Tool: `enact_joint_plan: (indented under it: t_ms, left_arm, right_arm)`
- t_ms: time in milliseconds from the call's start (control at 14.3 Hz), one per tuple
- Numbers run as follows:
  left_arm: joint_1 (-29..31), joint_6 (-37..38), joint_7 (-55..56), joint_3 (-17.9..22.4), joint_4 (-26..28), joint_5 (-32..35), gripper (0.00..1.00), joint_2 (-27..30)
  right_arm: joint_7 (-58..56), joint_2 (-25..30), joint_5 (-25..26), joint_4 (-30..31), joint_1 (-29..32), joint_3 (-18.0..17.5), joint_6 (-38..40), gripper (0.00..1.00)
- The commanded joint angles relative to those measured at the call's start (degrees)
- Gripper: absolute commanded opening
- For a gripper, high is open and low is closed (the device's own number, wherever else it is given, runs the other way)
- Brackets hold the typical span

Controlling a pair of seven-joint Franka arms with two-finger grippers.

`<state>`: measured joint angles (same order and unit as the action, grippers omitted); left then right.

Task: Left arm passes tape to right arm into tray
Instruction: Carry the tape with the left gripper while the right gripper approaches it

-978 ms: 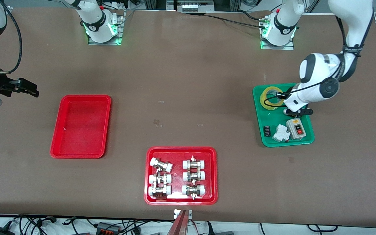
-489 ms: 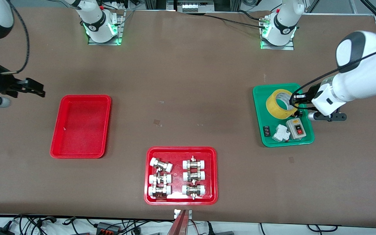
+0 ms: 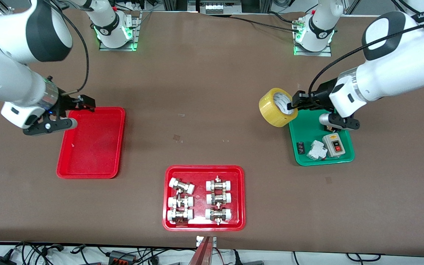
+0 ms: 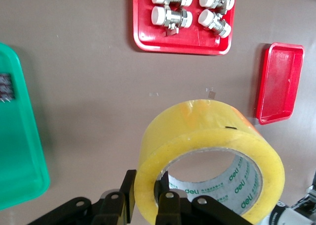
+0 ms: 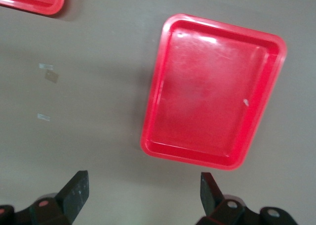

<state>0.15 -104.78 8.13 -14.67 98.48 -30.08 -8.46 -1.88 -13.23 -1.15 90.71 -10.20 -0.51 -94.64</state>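
Observation:
My left gripper (image 3: 293,104) is shut on the rim of the yellow tape roll (image 3: 272,109) and holds it in the air, over the green tray's edge on the side toward the table's middle. In the left wrist view the fingers (image 4: 129,188) pinch the tape's wall (image 4: 207,136), one outside and one inside the core. My right gripper (image 3: 86,103) is open and empty, over the plain red tray's (image 3: 94,147) corner nearest the robot bases. In the right wrist view the open gripper (image 5: 143,185) hangs above the table beside the tray (image 5: 212,91).
A green tray (image 3: 296,129) with a switch box (image 3: 333,144) and small electrical parts lies at the left arm's end. A red tray of metal fittings (image 3: 204,168) lies nearer the front camera, mid-table. Brown table surface lies between the trays.
My left gripper has lifted the tape out of the green tray and carried it toward the table's middle. My right arm has swung in toward the plain red tray.

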Motion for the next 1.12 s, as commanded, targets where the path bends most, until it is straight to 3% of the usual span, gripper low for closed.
enact_joint_plan:
  t_ms: [0,210,419,629,838,1048]
  left_arm:
    - [-2.1,-2.4,3.3,-2.3,-2.7,-2.2,0.00,-2.9]
    - [-8.5,-7.7,12.9,-2.6,-3.4,-2.3,0.00,-6.0]
    - [-14.1,-15.2,21.3,-2.7,-3.7,-2.7,0.00,-9.9]
    - [-19.7,-24.7,30.5,-2.7,-3.4,-6.0,0.00,-12.7]
    - [-20.4,-33.5,32.5,-2.7,-3.5,-7.0,0.00,-14.8]
    - [-21.3,-34.1,32.7,-2.7,-3.7,-7.2,0.00,-15.5]
  right_arm:
    - [-0.8,-2.2,-8.9,-2.6,-1.9,-0.1,0.0,1.00]
    - [-5.4,-3.7,-26.0,-3.7,-1.8,0.1,-0.3,1.00]
    - [-8.4,-5.6,-33.4,-5.6,-1.9,0.0,-0.4,1.00]
    - [-15.7,-9.3,-49.1,-5.8,-0.7,0.2,-0.3,1.00]
    - [-18.7,-11.6,-51.4,-5.8,-0.9,0.2,-1.2,1.00]
    - [-22.6,-13.6,-53.0,-5.8,-1.7,-0.1,-3.3,1.00]
